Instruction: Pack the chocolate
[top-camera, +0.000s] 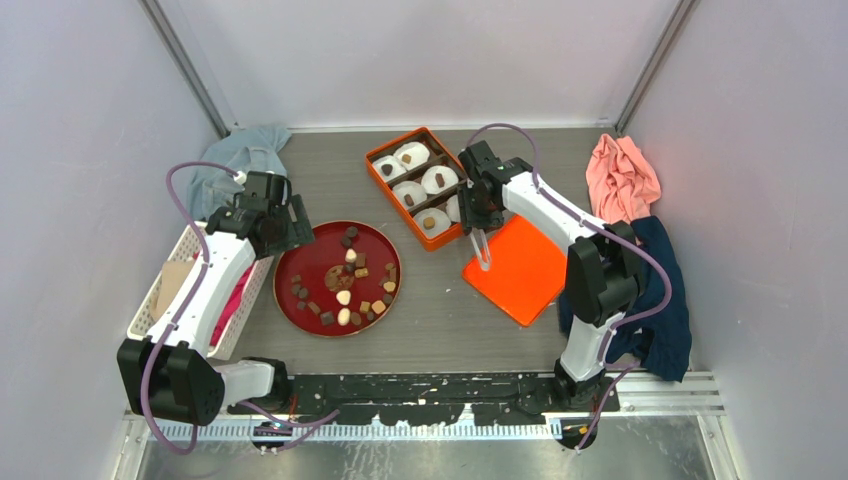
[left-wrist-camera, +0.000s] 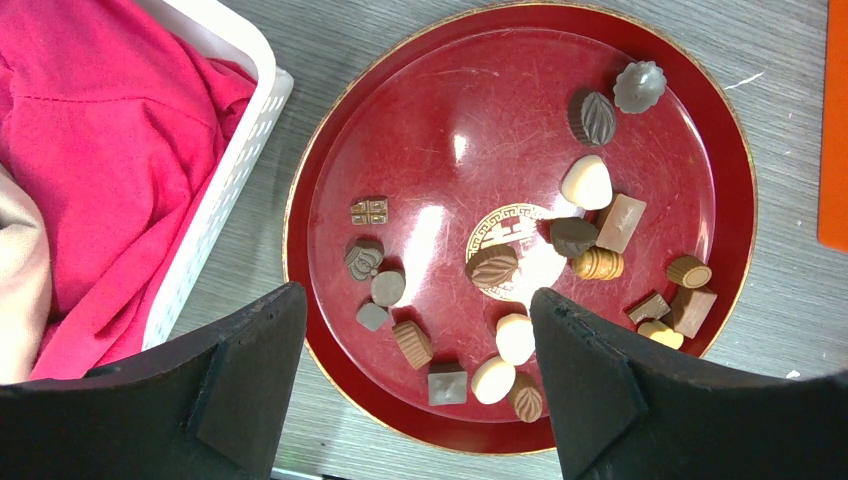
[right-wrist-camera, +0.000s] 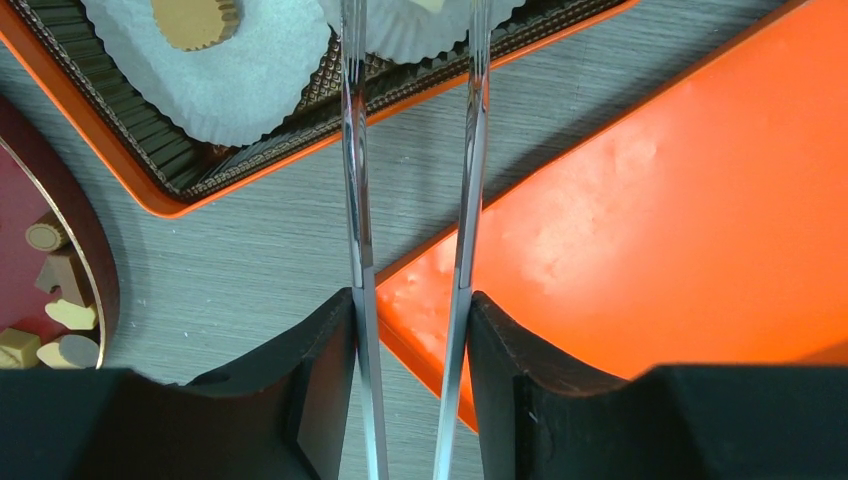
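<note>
**ITEM:** chocolate (left-wrist-camera: 492, 265) – small mixed pcs, dark, tan & cream.

**LOC:** most lie loose on a round red tray (top-camera: 310, 255), centre-left of top view. A few sit singly in white paper cups (right-wrist-camera: 250, 80) inside an orange box (top-camera: 397, 144), upper centre.

**SURROUNDS:**
- White basket (left-wrist-camera: 235, 160) w/ pink cloth (left-wrist-camera: 110, 150), just beside tray's left rim.
- Blue-grey cloth (top-camera: 240, 155) above basket, upper left of top view.
- Orange lid (top-camera: 525, 275) flat on worktop (top-camera: 440, 320), right of tray, just below-right of box.
- Salmon cloth (top-camera: 622, 178) & navy cloth (top-camera: 670, 320) at right edge.

**IN THE WAY:** tweezers (right-wrist-camera: 355, 200). In R wrist view both arms cross the box's near rim & a cup, tips cut off at top of frame. In top view they hang by lid's left corner.

**AXIS:** no common heading. In L wrist view:
- Ribbed brown oval at tray centre lies approx left-right.
- Dark leaf-shaped oval, upper right, runs approx up-down.
- Tan bar at right tilts up-right.
- Barrel pc below the bar lies on its side, left-right.
- Cubes & rounds have no long axis.

**L fingers** (left-wrist-camera: 250, 370): spread wide, holding nothing, above tray's upper-left rim. Several pcs show betw. them.

**R fingers** (right-wrist-camera: 320, 380): pressed on outer sides of tweezers, gripping them. Tweezer arms stand apart.
</note>
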